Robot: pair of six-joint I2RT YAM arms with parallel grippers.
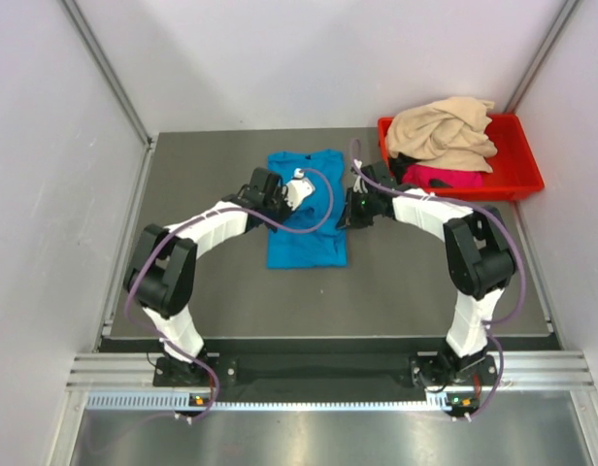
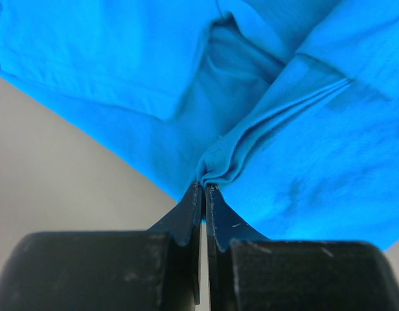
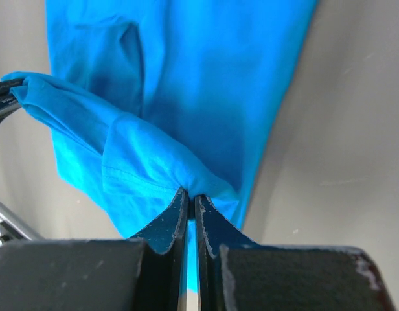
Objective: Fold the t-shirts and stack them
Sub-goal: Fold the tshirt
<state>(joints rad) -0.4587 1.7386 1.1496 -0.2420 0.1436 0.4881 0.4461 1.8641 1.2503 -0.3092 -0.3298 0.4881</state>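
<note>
Pinching the bright turquoise-blue soft cloth t-shirt [image 1: 309,248] lying on the grey surface [image 1: 406,282], the left pincer [image 2: 204,189] and right pincer [image 3: 192,194] each clench a bunched fold.

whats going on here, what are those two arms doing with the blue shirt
Both arms are working on the blue t-shirt, which lies on the table between them. The left gripper is pinched shut on a bunched fold of it, and the right gripper is shut on a fold at its other side, lifting the cloth a little. The beige shirt and pink shirt sit heaped in the red bin, so nothing is stacked yet.
</note>
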